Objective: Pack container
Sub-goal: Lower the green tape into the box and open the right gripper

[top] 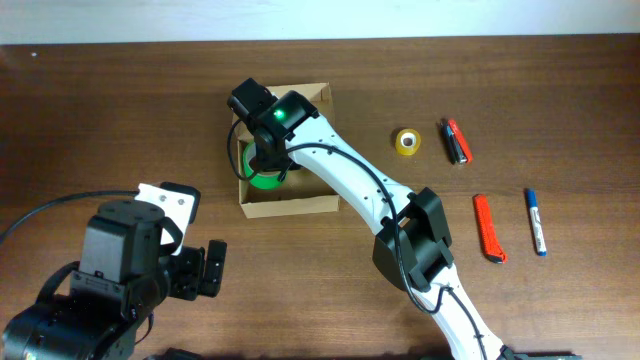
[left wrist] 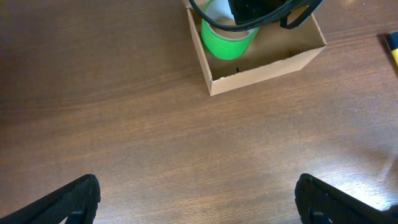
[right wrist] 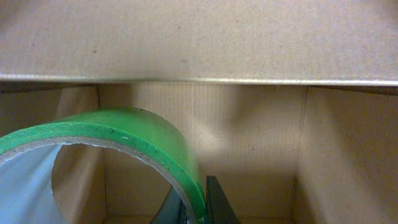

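Observation:
The container, a brown cardboard box (top: 290,205), stands open at the table's middle back; it also shows in the left wrist view (left wrist: 267,65) and fills the right wrist view (right wrist: 249,137). My right gripper (right wrist: 202,208) is inside the box, shut on the wall of a green tape roll (right wrist: 124,134), which also shows from overhead (top: 262,178) and in the left wrist view (left wrist: 227,43). My left gripper (left wrist: 199,202) is open and empty over bare wood at the front left, well short of the box.
To the right of the box lie a small yellow tape roll (top: 406,142), a red and black marker pair (top: 456,141), a red cutter (top: 488,228) and a blue marker (top: 536,221). The right arm (top: 350,180) reaches diagonally across the table.

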You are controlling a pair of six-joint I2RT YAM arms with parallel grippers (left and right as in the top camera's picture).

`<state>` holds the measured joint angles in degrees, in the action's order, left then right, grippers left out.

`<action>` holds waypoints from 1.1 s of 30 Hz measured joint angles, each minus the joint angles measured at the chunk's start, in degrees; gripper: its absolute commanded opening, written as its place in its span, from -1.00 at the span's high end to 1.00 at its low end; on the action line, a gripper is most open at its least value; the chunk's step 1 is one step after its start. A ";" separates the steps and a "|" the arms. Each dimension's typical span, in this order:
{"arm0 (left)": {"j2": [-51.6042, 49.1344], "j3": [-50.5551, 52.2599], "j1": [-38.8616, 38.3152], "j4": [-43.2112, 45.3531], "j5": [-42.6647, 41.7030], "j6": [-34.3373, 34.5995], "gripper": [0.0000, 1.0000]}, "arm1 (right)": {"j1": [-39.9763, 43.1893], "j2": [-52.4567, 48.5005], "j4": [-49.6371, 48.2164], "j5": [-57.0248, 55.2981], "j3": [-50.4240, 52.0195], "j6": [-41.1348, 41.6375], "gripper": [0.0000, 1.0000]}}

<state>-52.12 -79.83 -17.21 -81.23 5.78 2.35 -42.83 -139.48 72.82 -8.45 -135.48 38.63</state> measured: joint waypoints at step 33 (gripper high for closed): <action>0.00 0.00 0.00 0.00 0.00 -0.02 -1.00 | 3.21 -0.04 -6.54 0.39 12.13 -4.48 0.92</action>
<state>-52.12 -79.83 -17.21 -81.23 5.78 2.33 -39.62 -139.52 66.28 -8.05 -123.35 34.15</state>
